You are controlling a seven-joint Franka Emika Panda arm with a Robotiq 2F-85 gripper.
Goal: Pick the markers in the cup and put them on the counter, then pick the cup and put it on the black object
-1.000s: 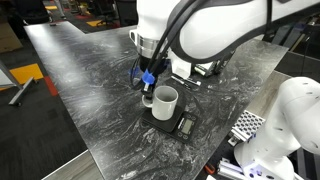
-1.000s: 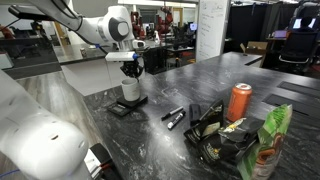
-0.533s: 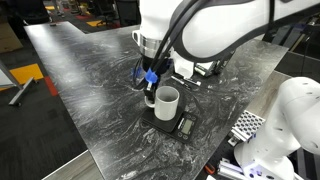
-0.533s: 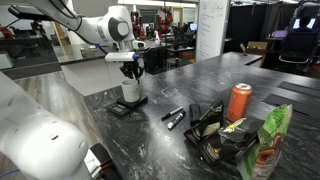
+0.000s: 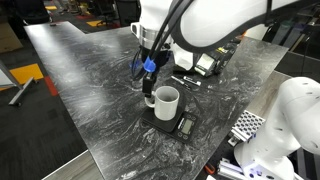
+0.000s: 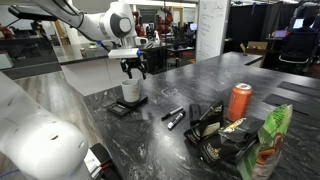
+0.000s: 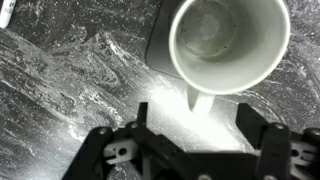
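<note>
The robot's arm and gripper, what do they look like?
The arm has glossy white, rounded shells. The gripper is black with a bright blue part on it; its fingers are black, angular links.

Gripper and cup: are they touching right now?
Apart. In the wrist view the gripper is open, and bare counter shows on both sides of the cup handle, between it and the jaws.
</note>
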